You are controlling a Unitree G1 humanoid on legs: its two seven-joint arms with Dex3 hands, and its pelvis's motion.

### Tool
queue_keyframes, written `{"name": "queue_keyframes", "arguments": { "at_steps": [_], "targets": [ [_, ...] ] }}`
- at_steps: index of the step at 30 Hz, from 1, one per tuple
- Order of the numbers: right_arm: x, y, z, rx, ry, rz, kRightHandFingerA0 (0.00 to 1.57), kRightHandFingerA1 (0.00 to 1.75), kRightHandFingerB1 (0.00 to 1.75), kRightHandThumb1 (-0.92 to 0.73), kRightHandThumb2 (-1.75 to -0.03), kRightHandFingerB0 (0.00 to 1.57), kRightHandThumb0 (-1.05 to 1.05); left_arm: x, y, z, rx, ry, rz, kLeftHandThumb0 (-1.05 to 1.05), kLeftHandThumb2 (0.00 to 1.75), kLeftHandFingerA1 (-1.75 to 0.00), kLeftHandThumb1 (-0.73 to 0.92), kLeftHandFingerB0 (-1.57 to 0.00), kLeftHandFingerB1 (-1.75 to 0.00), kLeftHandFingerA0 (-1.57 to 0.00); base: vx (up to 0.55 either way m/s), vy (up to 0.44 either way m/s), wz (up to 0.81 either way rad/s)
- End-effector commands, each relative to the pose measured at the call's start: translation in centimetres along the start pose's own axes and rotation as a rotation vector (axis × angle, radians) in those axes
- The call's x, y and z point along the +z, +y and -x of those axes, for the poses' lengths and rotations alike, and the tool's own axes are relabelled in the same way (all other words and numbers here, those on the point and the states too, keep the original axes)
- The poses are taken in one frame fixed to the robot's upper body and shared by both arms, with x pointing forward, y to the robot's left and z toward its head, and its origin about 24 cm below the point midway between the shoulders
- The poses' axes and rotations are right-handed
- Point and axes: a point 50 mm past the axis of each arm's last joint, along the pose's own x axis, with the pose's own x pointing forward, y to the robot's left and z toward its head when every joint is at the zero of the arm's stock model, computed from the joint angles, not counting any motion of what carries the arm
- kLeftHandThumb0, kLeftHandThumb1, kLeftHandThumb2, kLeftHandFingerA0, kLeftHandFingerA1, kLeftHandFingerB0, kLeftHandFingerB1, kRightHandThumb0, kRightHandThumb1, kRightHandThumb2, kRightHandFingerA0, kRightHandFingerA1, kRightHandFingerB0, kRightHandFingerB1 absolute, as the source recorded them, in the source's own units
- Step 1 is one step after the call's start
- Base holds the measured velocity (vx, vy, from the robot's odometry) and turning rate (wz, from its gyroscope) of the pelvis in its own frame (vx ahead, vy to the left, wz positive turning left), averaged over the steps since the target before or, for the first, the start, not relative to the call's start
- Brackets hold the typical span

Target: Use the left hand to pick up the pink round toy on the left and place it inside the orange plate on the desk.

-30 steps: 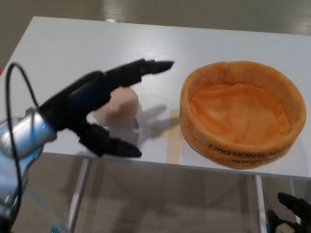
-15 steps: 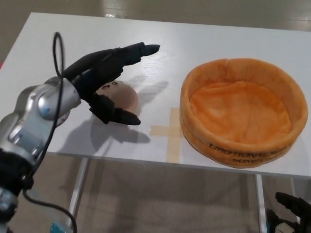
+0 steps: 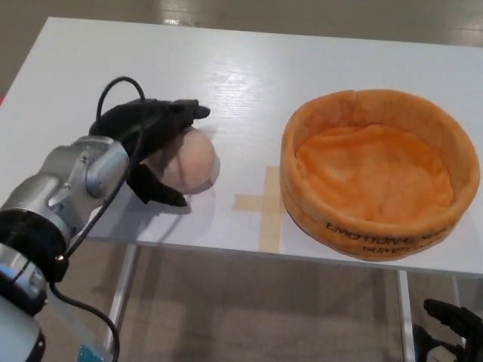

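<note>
The pink round toy (image 3: 195, 163) rests on the white desk (image 3: 249, 68) at the left. My left hand (image 3: 147, 139) is wrapped around it from the left, with its fingers (image 3: 181, 113) curled over the top and the thumb against the near side. The orange plate (image 3: 377, 235), a soft bowl with a raised rim, stands on the desk to the right, a hand's width from the toy. Low at the bottom right corner, below the desk's front edge, part of my right hand (image 3: 451, 326) shows, holding nothing.
A cross of beige tape (image 3: 260, 204) lies on the desk between the toy and the plate. The desk's front edge runs just below the toy, with a metal leg and the floor beneath it.
My left hand has dropped from above the toy and its spread fingers have closed round it. The toy and the plate have stayed in place.
</note>
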Motion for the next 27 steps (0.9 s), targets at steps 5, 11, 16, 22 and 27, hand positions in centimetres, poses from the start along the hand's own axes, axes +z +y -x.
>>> {"name": "queue_keyframes", "arguments": {
  "at_steps": [5,11,16,22,27],
  "targets": [
    [-1.1,-0.1,0.4,0.001,0.047,-0.047,0.58,0.73,0.55,-0.59,-0.58,0.62,-0.17,0.0,-0.9,-0.5,0.144,0.007,-0.159,-0.31,0.67,-1.38,0.77,-0.86,-0.53,-0.86,0.00,0.000,0.00],
    [-1.0,0.0,0.3,0.003,0.044,-0.047,0.60,0.73,0.56,-0.60,-0.57,0.63,-0.20,0.4,-0.2,-0.6,0.221,-0.018,-0.169,-0.24,0.66,-1.52,0.79,-0.78,-0.63,-0.67,0.00,0.000,0.00],
    [-0.9,0.1,0.3,0.006,0.041,-0.035,0.59,0.74,0.56,-0.60,-0.57,0.62,-0.20,0.8,0.3,-0.7,0.267,-0.041,-0.184,-0.32,0.62,-1.43,0.76,-0.78,-0.58,-0.72,0.00,0.000,0.00],
    [-1.0,0.1,0.3,0.004,0.047,-0.043,0.59,0.77,0.56,-0.61,-0.57,0.62,-0.21,1.5,2.1,-0.8,0.380,-0.101,-0.167,-0.28,0.62,-1.47,0.66,-0.82,-0.52,-0.78,0.00,0.000,0.00],
    [-0.9,0.0,0.3,0.006,0.040,-0.044,0.59,0.79,0.57,-0.60,-0.58,0.62,-0.21,2.5,5.3,-0.9,0.482,-0.162,-0.113,-0.21,0.54,-1.65,0.74,-0.57,-1.29,-0.57,0.00,0.000,0.00]
  ]
}}
